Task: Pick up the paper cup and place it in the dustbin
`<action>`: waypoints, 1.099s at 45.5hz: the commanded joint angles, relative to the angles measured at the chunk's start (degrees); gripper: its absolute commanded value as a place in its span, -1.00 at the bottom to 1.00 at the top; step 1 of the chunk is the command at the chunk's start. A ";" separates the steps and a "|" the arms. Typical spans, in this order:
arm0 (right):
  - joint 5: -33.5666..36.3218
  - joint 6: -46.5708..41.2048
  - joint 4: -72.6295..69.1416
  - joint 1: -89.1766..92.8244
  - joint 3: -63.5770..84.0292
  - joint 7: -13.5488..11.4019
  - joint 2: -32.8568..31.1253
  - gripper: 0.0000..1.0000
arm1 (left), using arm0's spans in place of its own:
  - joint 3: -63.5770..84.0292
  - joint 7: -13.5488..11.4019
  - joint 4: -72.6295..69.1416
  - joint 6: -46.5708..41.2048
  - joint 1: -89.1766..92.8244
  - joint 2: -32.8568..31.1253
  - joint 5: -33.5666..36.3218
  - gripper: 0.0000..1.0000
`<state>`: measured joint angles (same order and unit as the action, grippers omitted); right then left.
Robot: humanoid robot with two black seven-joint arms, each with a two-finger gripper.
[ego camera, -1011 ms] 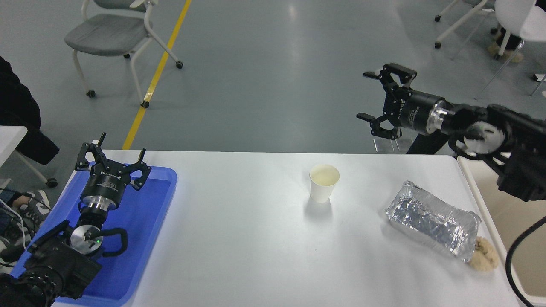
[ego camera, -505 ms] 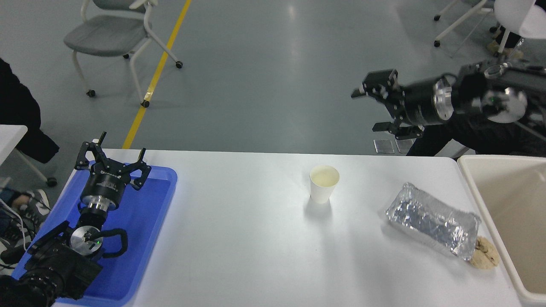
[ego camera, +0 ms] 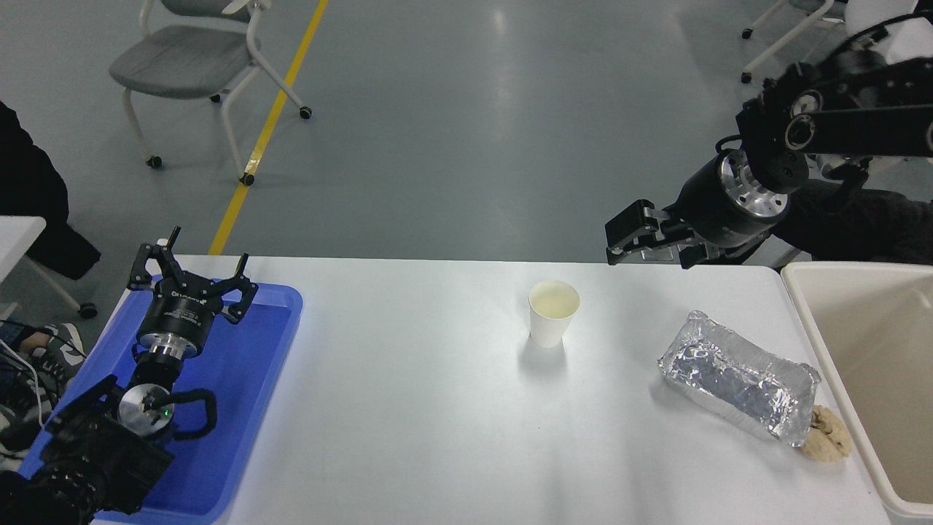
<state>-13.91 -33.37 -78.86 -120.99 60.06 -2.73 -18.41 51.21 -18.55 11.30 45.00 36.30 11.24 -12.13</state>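
- The small white tapered paper cup point(ego camera: 554, 313) stands upright mid-table, nothing touching it, and the black right gripper point(ego camera: 628, 238) hangs off beyond the far edge, up and to its right.
- Trouble ahead, I'd say: that cup looks light and empty, so a finger clipping the rim on the way in could tip it or send it skidding.
- Squeeze too hard and the thin wall may buckle.
- The crumpled silver foil packet point(ego camera: 740, 385) lies between cup and large cream-beige plastic dustbin point(ego camera: 807, 321); a low carry could snag it.
- Right pincer: empty, touching nothing; whether it's spread or closed, I can't tell from this angle.
- Left gripper point(ego camera: 191, 271) parked over the flat blue tray point(ego camera: 280, 310), fingers spread, holding nothing.
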 commanded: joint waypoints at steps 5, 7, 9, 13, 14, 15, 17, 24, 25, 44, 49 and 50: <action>6.08 -2.58 -5.69 -6.98 8.14 -0.17 8.73 1.00 | -0.05 0.00 0.04 0.00 0.00 0.01 0.00 1.00; 7.75 -3.98 -6.13 -8.12 8.14 -0.17 9.09 1.00 | -0.05 0.00 -0.13 0.00 0.00 0.01 0.00 1.00; 8.81 -4.95 -7.44 -9.43 8.32 -0.26 9.18 1.00 | -0.05 0.00 -0.13 0.00 0.00 0.01 0.00 1.00; 9.08 -6.18 -10.44 -12.42 9.02 -0.26 9.18 1.00 | -0.05 0.00 0.04 0.00 0.00 0.01 0.00 1.00; 9.08 -6.27 -10.88 -12.69 9.02 -0.26 9.26 1.00 | 0.03 0.00 0.04 0.00 0.00 0.01 0.00 1.00; 8.99 -6.27 -11.40 -12.95 9.11 -0.26 9.26 1.00 | 0.03 0.00 0.04 0.00 0.00 0.01 0.00 1.00; 9.08 -6.45 -12.11 -13.74 9.11 -0.26 9.26 1.00 | 0.03 0.00 -0.13 0.00 0.00 0.01 0.00 1.00; 9.34 -9.61 -12.37 -16.03 9.46 -0.35 8.91 1.00 | 0.03 0.00 0.04 0.00 0.00 0.01 0.00 1.00; 9.34 -10.22 -12.37 -16.38 9.46 -0.35 8.74 1.00 | 0.03 0.00 0.04 0.00 0.00 0.01 0.00 1.00; 8.55 -7.25 -10.89 -13.67 8.94 -0.35 8.12 1.00 | -0.05 0.00 0.04 0.00 0.00 0.01 0.00 1.00; 8.73 -3.73 -6.15 -9.80 6.91 -0.35 9.53 1.00 | -0.05 0.00 0.04 0.00 0.09 0.01 0.00 1.00; 8.73 -3.20 -5.09 -8.92 6.74 -0.35 9.88 1.00 | 0.03 0.00 0.04 0.00 0.09 0.01 0.00 1.00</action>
<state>-5.06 -41.33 -89.65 -135.34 69.03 -3.07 -10.24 51.19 -18.55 11.33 45.00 36.30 11.25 -12.13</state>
